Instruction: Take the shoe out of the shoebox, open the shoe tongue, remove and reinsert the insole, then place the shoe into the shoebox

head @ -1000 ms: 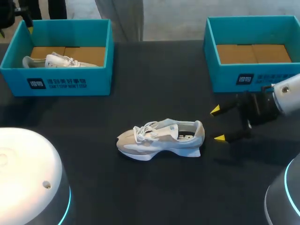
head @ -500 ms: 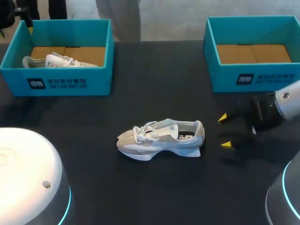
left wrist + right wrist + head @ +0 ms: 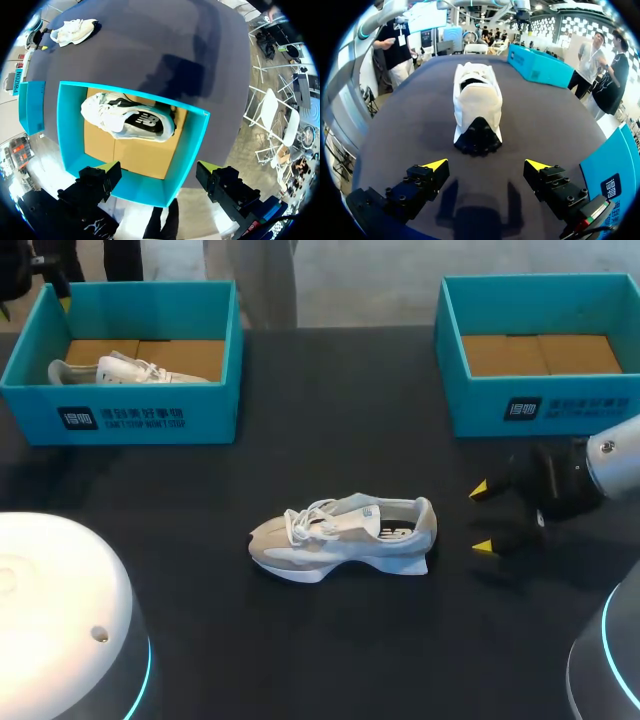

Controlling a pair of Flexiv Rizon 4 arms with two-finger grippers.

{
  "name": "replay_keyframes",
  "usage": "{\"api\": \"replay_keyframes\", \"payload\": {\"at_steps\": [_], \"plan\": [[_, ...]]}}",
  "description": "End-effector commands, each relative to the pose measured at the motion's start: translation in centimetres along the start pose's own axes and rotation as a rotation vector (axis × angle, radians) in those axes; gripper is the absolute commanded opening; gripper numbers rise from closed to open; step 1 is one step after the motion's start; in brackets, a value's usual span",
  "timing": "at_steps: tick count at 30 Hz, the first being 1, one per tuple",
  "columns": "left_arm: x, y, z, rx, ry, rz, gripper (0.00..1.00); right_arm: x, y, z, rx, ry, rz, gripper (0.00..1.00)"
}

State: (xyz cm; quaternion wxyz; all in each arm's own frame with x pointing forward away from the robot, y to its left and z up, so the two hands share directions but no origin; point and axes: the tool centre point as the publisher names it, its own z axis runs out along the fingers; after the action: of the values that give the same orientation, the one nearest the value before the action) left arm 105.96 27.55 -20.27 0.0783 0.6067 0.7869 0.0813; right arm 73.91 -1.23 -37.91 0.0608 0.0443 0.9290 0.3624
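A beige and white sneaker (image 3: 340, 537) lies on its sole in the middle of the black table, toe to the left, laces loose. In the right wrist view the sneaker (image 3: 476, 107) shows heel first, a short way ahead of my right gripper (image 3: 487, 167). That gripper (image 3: 483, 517) stands open just right of the heel, touching nothing. My left gripper (image 3: 159, 171) hangs open above the far edge of the left teal shoebox (image 3: 65, 125), which holds a second white shoe (image 3: 127, 117). The right teal shoebox (image 3: 540, 400) shows only its cardboard floor.
The left shoebox (image 3: 130, 415) stands at the back left, the right one at the back right. White rounded arm bases (image 3: 60, 610) fill the near corners. Bare black tabletop (image 3: 340, 420) lies between the boxes and around the sneaker.
My right gripper has drawn back to the right, away from the sneaker's heel, and a little toward the near edge, staying open. The sneaker and the left arm have not moved.
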Motion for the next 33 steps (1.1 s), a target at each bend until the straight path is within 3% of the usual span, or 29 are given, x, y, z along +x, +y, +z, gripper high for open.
{"api": "replay_keyframes", "payload": {"at_steps": [1,9,20,33], "plan": [[0.0,0.0,-0.1,0.0,0.002,0.0,1.0,0.1,0.1,-0.1,0.003,-0.002,0.0,1.0],[0.0,0.0,-0.1,0.0,0.002,0.0,1.0,0.1,0.1,-0.1,0.003,-0.002,0.0,1.0],[0.0,0.0,-0.1,0.0,0.002,0.0,1.0,-0.4,1.8,2.3,0.066,-0.043,0.076,1.0],[0.0,0.0,-0.1,0.0,0.002,0.0,1.0,-0.3,2.8,4.5,0.058,-0.006,0.099,1.0]]}}
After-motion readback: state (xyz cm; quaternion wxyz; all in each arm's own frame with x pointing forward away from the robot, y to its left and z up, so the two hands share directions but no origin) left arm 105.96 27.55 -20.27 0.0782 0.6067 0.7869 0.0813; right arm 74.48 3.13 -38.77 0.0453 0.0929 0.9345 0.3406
